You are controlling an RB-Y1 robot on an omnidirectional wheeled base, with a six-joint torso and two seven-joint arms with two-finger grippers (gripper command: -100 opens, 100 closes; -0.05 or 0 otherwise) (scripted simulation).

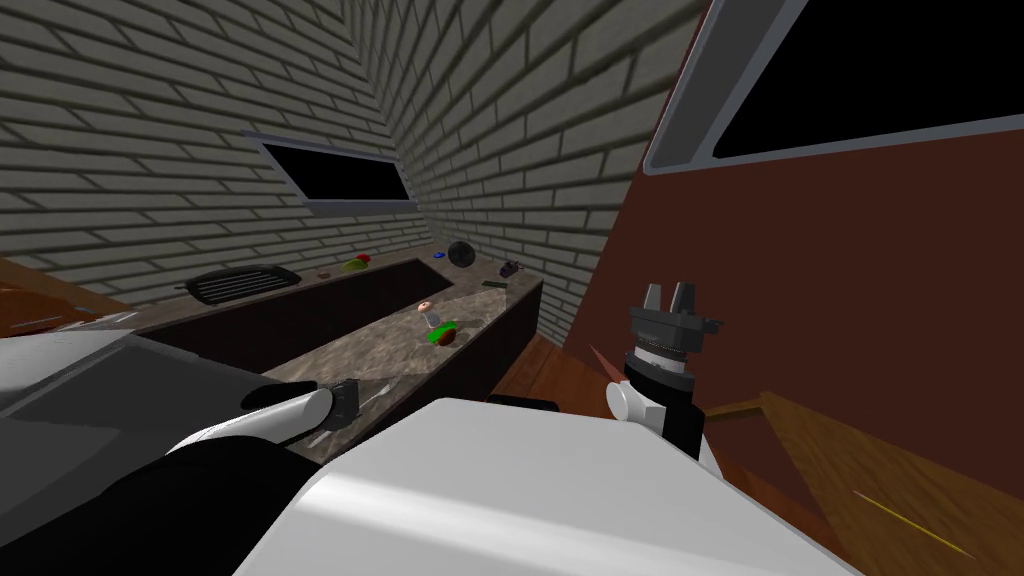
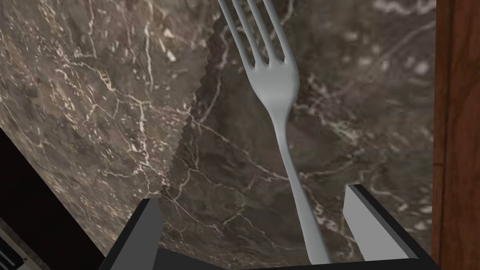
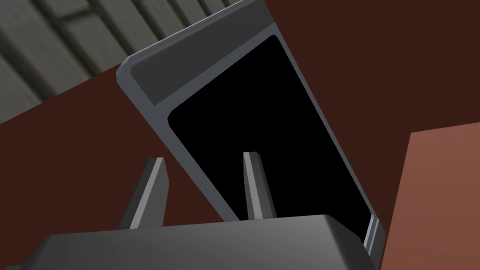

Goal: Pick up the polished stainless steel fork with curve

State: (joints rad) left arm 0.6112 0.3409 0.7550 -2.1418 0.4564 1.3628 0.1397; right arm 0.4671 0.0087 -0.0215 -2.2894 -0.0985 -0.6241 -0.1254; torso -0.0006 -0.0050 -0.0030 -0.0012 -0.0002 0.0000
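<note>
The fork [image 2: 277,89] lies flat on the marble tabletop [image 2: 93,103], with its handle running between the blades of the left end effector [image 2: 251,194], which are spread wide and not touching it. It looks thin, stiff and probably slippery, so I'd pinch mid-handle. The right end effector [image 1: 668,292] hangs off to the side, blades slightly apart.

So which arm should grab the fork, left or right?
Left, probably. The left gripper is open just above the fork on the marbled counter, with the handle between its fingers. The right gripper is lifted up beside the dark red wall, away from the counter.
</note>
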